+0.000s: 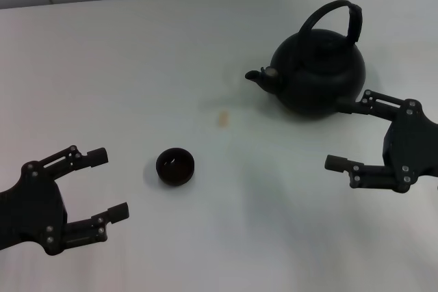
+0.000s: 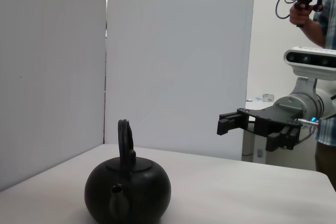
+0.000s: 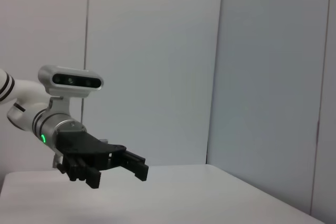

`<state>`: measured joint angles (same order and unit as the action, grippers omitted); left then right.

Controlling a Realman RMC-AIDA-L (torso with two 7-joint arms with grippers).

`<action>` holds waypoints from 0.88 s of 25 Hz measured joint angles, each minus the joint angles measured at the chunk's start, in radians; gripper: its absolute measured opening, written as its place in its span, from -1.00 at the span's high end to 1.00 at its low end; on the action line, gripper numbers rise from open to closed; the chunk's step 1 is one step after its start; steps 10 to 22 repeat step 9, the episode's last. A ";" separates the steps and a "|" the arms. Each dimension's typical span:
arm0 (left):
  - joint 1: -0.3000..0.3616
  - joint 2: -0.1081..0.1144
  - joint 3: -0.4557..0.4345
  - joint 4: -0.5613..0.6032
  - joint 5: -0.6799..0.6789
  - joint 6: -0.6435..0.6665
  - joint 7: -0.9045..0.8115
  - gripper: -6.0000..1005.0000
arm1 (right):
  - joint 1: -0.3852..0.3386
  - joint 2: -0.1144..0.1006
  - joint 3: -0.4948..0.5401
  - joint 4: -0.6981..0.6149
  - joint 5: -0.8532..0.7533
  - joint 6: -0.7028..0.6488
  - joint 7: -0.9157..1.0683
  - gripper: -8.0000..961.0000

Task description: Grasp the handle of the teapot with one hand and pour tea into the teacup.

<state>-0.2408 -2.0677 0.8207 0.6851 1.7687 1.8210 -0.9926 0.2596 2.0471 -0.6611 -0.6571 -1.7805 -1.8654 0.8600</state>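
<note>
Teapot (image 1: 319,73) sits untouched on the table (image 1: 123,66), teacup (image 1: 175,166) well apart. Right gripper (image 1: 350,135) hangs wide open, empty, just beside it; left gripper (image 1: 113,182) open, empty too.

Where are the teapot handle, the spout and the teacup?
handle (image 1: 331,9), head view, top of the arched hoop.
spout (image 1: 256,76), head view, short tip pointing toward the robot's left.
teacup (image 1: 175,167), head view, dark glossy inside.

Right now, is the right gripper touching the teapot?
Cannot tell. In the head view the open right gripper has its upper finger meeting the teapot outline. The left wrist view shows it raised behind the pot.
</note>
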 joint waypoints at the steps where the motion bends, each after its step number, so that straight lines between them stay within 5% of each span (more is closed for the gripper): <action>1: 0.000 0.000 0.000 0.000 0.000 0.000 0.000 -0.69 | 0.001 0.001 0.000 0.000 -0.003 0.000 0.000 -0.70; 22: -0.002 0.000 -0.004 0.001 0.000 0.000 0.000 -0.69 | 0.002 0.005 0.000 0.000 -0.010 0.008 0.001 -0.70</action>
